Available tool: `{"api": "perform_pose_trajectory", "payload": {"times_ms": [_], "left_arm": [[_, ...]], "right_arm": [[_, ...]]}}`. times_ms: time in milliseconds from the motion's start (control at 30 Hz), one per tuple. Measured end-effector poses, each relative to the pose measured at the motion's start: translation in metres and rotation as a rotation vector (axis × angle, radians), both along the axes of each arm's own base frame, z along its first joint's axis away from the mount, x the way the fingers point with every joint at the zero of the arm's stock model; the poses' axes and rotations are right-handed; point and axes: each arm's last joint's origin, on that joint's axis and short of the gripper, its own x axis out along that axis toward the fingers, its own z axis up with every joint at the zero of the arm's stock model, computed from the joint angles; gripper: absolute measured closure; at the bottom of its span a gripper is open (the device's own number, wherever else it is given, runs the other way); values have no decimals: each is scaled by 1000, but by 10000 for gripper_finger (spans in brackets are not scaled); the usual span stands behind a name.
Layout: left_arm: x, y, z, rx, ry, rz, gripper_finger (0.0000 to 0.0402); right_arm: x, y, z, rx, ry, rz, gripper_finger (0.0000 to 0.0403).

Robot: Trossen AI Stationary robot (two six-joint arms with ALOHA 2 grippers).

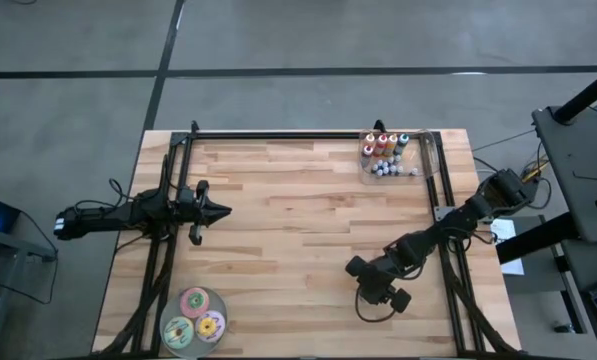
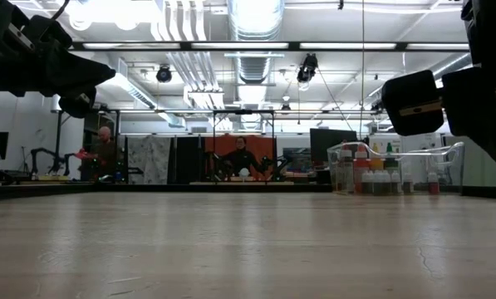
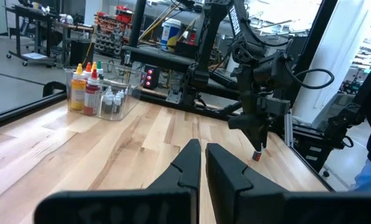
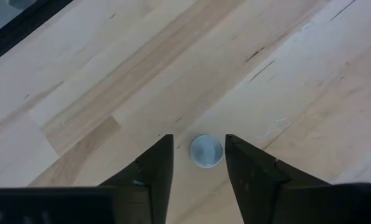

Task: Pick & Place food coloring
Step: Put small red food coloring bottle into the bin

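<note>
- The wooden desk is lying mostly bare, with wide open room between the clear bin at its far right corner and the two arms.
- A black frame rail is running along the far edge, ending beside the clear bin; more black struts are lining the side edges.
- Most of the food coloring bottles are standing inside the clear bin: red, orange and teal ones with pale caps, smaller ones in front.
- One small bottle is standing upright on the desk, well apart from the clear bin toward the near edge, its pale cap facing up.
- The right end effector is pointing down over that bottle, its fingers released and straddling the cap, one finger just beside it and the other a little apart.
- The left end effector is hovering far across the desk from the clear bin, clenched on nothing, its tip aiming toward the middle.
- Three flat discs are sitting at the corner diagonally opposite the clear bin.
- Grey floor is surrounding the desk; beyond the clear bin, a workshop with ceiling lights and two seated people is showing.
</note>
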Motion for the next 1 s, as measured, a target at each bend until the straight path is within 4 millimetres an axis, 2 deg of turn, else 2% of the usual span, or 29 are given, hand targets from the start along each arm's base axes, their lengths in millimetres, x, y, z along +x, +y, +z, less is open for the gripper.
{"api": "perform_pose_trajectory", "payload": {"times_ms": [700, 867, 1000], "left_arm": [[0, 0, 0, 0, 0, 0, 402], [0, 0, 0, 0, 0, 0, 402], [0, 0, 0, 0, 0, 0, 402]], "right_arm": [[0, 0, 0, 1, -5, 1, 345], [2, 1, 3, 3, 9, -18, 350], [8, 3, 14, 10, 6, -31, 349]]}}
